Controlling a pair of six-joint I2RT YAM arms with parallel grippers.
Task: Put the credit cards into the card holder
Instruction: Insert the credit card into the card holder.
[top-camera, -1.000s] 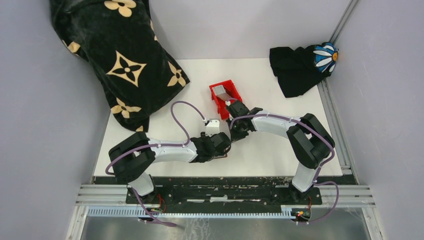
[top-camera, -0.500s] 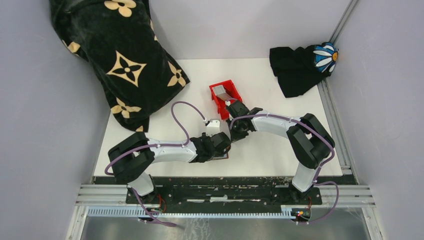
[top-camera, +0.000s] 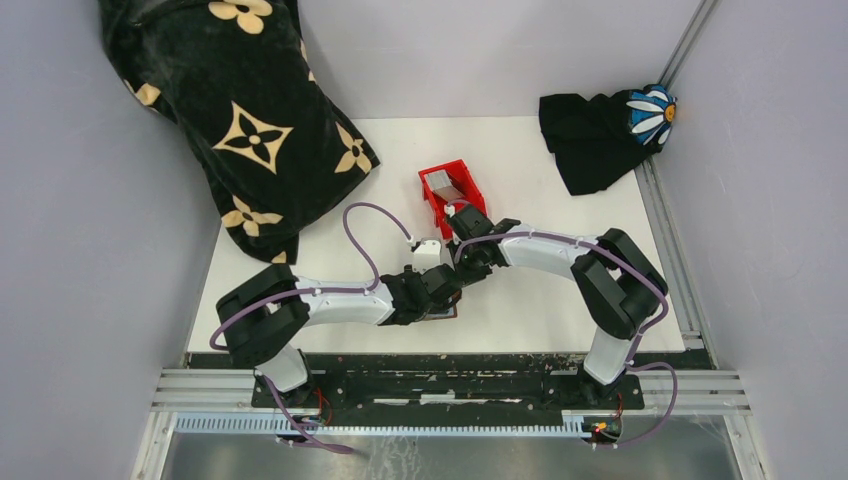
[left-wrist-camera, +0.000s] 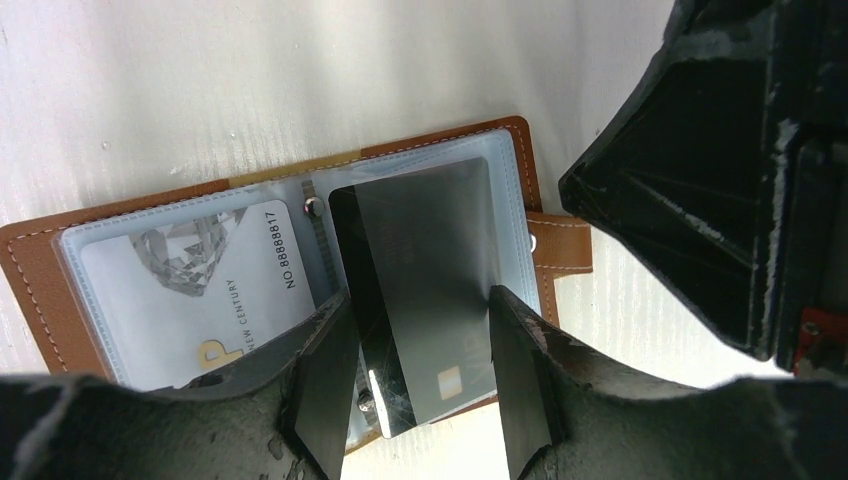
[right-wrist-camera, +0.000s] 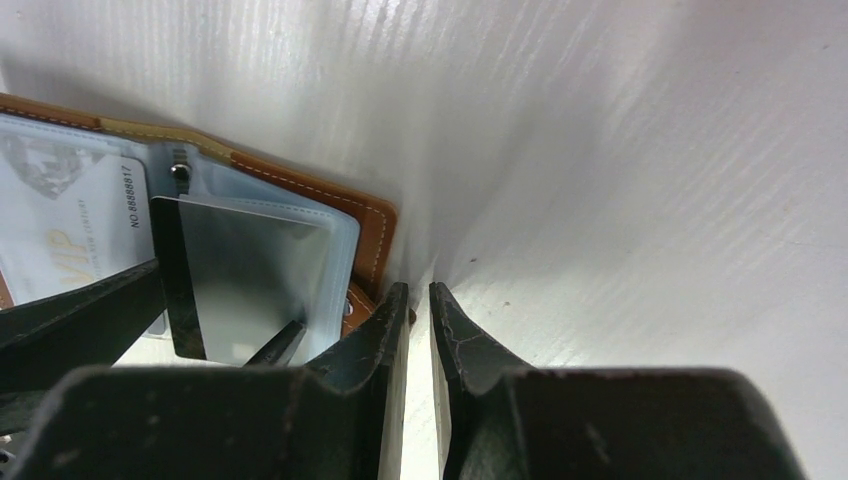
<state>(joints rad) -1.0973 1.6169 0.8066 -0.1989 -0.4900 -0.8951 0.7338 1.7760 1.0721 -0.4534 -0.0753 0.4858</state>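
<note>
Currently: left arm (top-camera: 340, 300) reaches low over the table (top-camera: 560, 310), left gripper (left-wrist-camera: 420, 297) astride the open wallet (left-wrist-camera: 30, 285); jaws clamped on the long edges of a dark grey card (left-wrist-camera: 410, 230), its far end under the clear sleeve (left-wrist-camera: 510, 200) on the wallet's snap-tab side. Right arm (top-camera: 550, 248) folds inward, right gripper (right-wrist-camera: 417, 290) tip-down just beside the wallet's tab edge, jaws a narrow slit apart, empty. Wrist views only: white VIP card (left-wrist-camera: 180, 290) in the wallet's other sleeve. Top view only: red bin (top-camera: 428, 200) beyond the wallet, one grey card (top-camera: 441, 183) inside.
</note>
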